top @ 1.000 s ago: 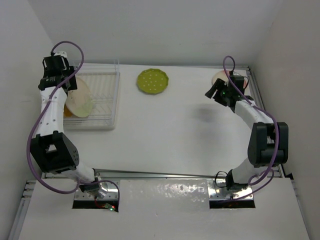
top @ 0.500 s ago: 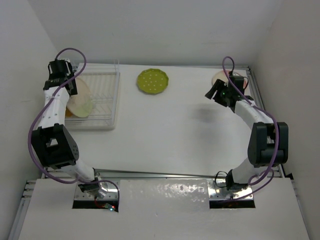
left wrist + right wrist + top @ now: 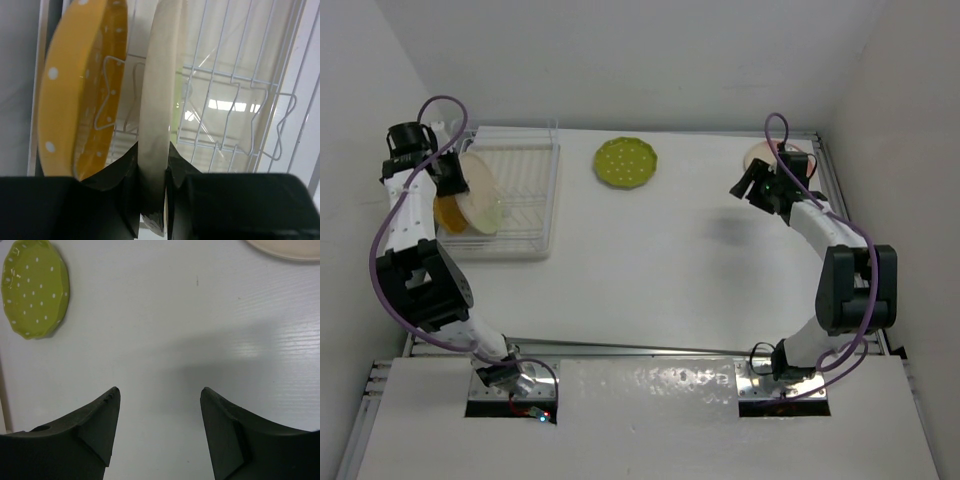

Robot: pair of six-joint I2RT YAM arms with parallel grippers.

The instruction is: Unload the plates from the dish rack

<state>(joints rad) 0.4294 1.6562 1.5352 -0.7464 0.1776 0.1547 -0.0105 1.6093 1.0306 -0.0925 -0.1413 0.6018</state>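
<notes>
On the tabletop point(image 3: 670, 270) one dish rack point(image 3: 525, 215) stood at the far left, with two of the four plates still upright in it: the orange-yellow dotted plate point(image 3: 75, 105) and, just beside it, the cream plate point(image 3: 161, 90). The lime green plate point(image 3: 626, 162) and the pink plate point(image 3: 758, 153) lay flat on the tabletop, well apart. My left pincer point(image 3: 152, 165) was clamped on the cream plate's rim; a second earlier its jaws had stood apart. My right pincer point(image 3: 160, 405) hung apart, holding nothing, unmoved.
</notes>
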